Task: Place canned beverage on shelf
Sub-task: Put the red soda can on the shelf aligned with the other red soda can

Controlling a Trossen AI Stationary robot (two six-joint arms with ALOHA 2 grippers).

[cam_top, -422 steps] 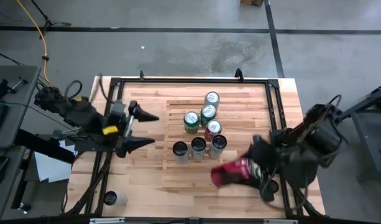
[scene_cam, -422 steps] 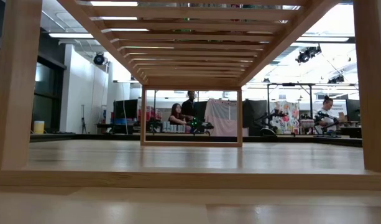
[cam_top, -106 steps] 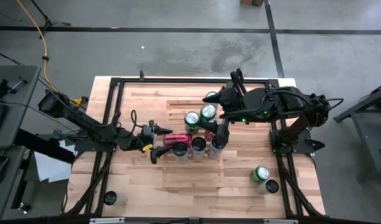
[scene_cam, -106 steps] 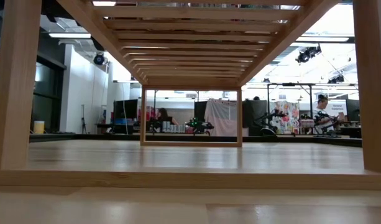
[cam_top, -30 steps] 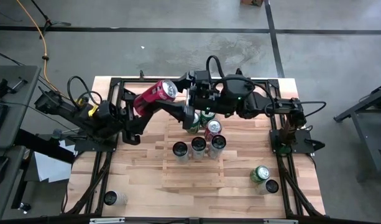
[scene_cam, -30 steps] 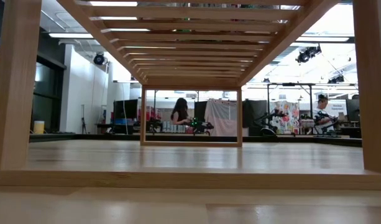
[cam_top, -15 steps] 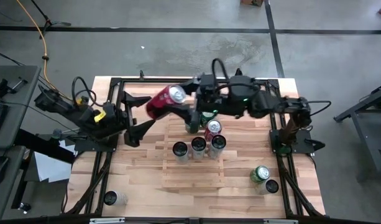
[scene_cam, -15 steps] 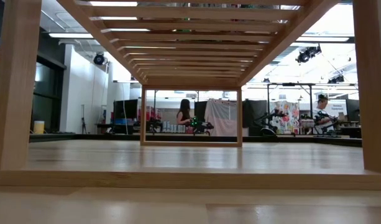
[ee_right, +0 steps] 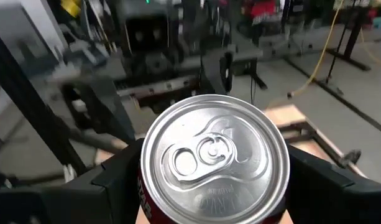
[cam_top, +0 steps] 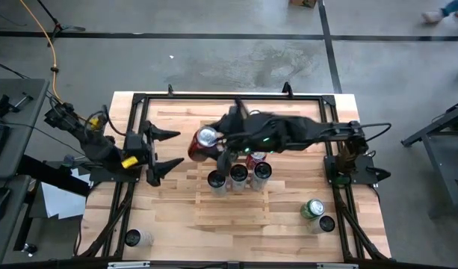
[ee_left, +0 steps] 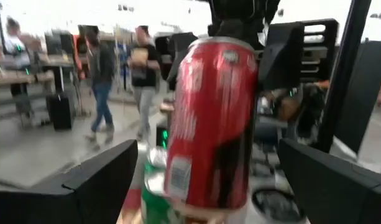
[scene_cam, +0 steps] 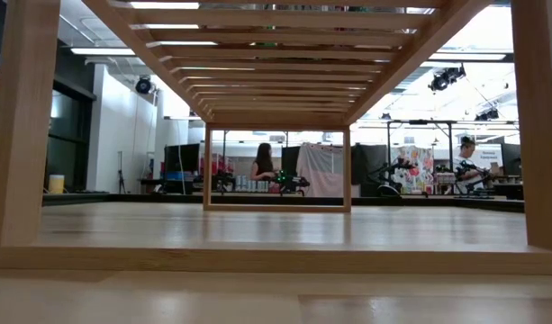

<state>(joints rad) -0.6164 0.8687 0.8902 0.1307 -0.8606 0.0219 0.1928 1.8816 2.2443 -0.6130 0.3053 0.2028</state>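
A red can [cam_top: 204,144] hangs above the left part of the slatted wooden shelf [cam_top: 229,211], with my right gripper [cam_top: 212,143] shut on it; that arm reaches in from the table's right. The can's silver top [ee_right: 209,155] faces the right wrist camera. My left gripper [cam_top: 167,149] stands open a little to the can's left, touching nothing; in the left wrist view the can [ee_left: 212,124] shows beyond its spread fingers. Several cans [cam_top: 237,175] stand upright on the shelf. The low view shows the shelf's slats [scene_cam: 276,54] from below. My right gripper pinches the red can between its two fingers [ee_right: 115,180], on opposite sides of the can's upper part [ee_left: 249,68]. The fingers come about level from the table's right. The can is lifted clear of the shelf, top up and slightly tilted.
A green can [cam_top: 312,208] and a dark can [cam_top: 326,223] stand on the tabletop at the near right, another can [cam_top: 133,237] at the near left. A black frame [cam_top: 139,101] borders the table. People show in the room beyond.
My left gripper has opened, let go of the red can and drawn back toward the table's left edge. My right gripper, now alone on the can, has carried it down and toward the near edge, over the shelf's left part; the can has turned more upright.
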